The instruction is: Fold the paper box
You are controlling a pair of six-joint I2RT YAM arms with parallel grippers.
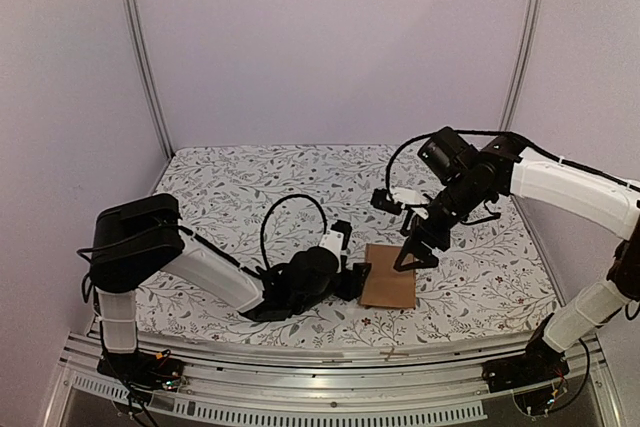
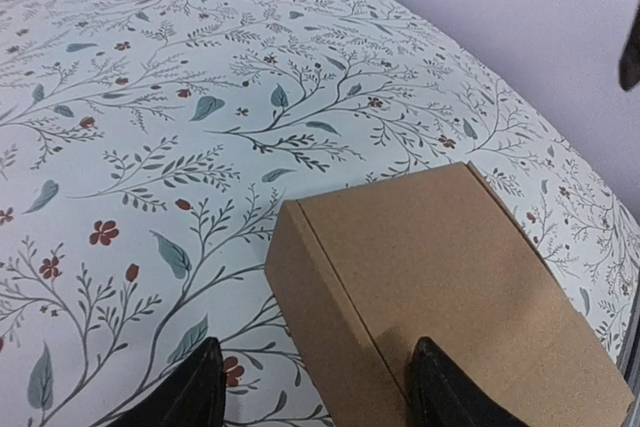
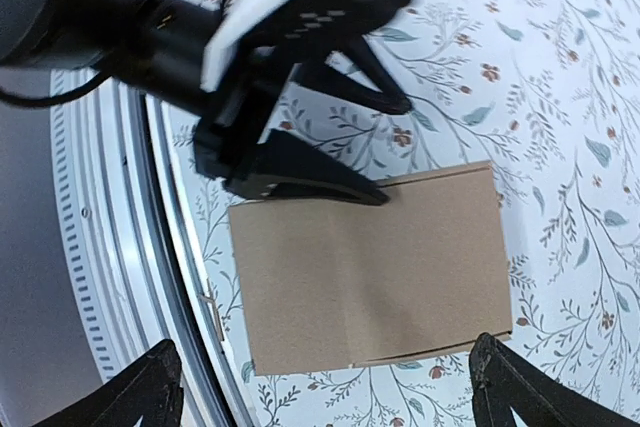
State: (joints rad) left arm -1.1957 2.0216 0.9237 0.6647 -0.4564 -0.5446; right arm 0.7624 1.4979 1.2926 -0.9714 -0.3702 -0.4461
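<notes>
The lower frame edge is cutting off the fingers in both wrist views, and in the top view the left gripper (image 2: 318, 347) is merging with its dark arm. The paper box (image 1: 390, 277) is lying closed, flat and plain brown, lower centre-right on the floral cloth (image 1: 250, 187). The left jaws are standing released astride its corner, and the right gripper (image 3: 325, 347) is hovering above it, spread wide.

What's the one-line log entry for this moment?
brown cardboard box: folded shut, on floral cloth | left gripper: open, astride box edge | right gripper: open, above box
</notes>
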